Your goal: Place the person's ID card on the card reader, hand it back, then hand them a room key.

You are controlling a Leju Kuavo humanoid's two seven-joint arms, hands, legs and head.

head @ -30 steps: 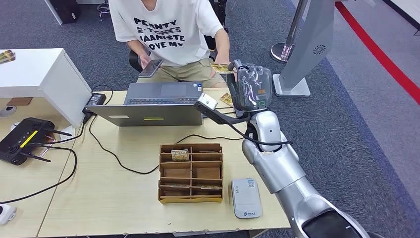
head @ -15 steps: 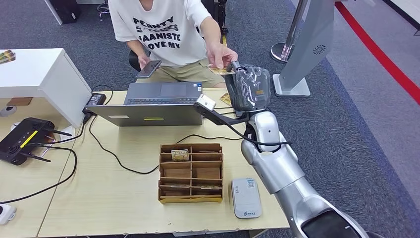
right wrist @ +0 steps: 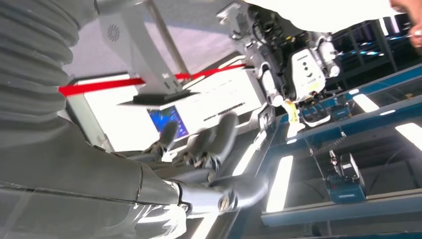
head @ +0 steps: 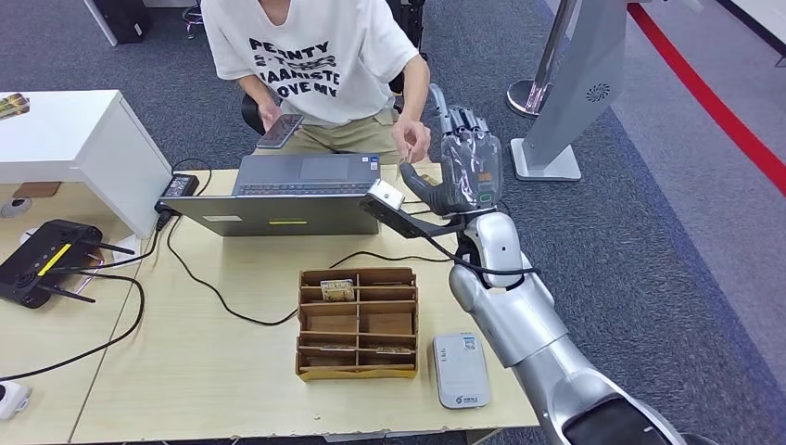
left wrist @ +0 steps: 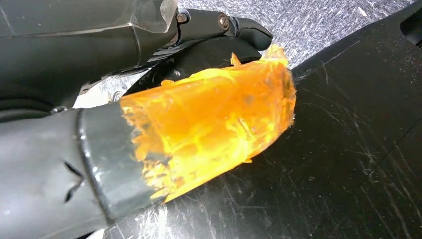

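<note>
My right hand [head: 468, 165] is raised past the desk's far right corner. Its fingers [right wrist: 209, 144] point up and apart with nothing in them. The person's hand [head: 412, 139] is just to its left, fingers pinched low over the laptop's corner; I cannot tell whether it holds the ID card. The grey-white card reader [head: 461, 369] lies bare at the desk's near right. A wooden card organizer [head: 357, 323] beside it holds a card [head: 336, 289] in a back slot. My left hand [left wrist: 164, 99], its thumb wrapped in orange tape, hangs down and grips nothing.
An open laptop [head: 287, 195] stands between me and the seated person, who holds a phone [head: 281, 127] in the other hand. A black router [head: 46, 260] and cables [head: 199, 273] lie on the left. A white cabinet [head: 74, 139] stands far left and a grey stand [head: 579, 83] far right.
My right hand held out a yellowish card; the person took hold of it. My fingers have since opened and straightened up, and the person's hand drew back and down.
</note>
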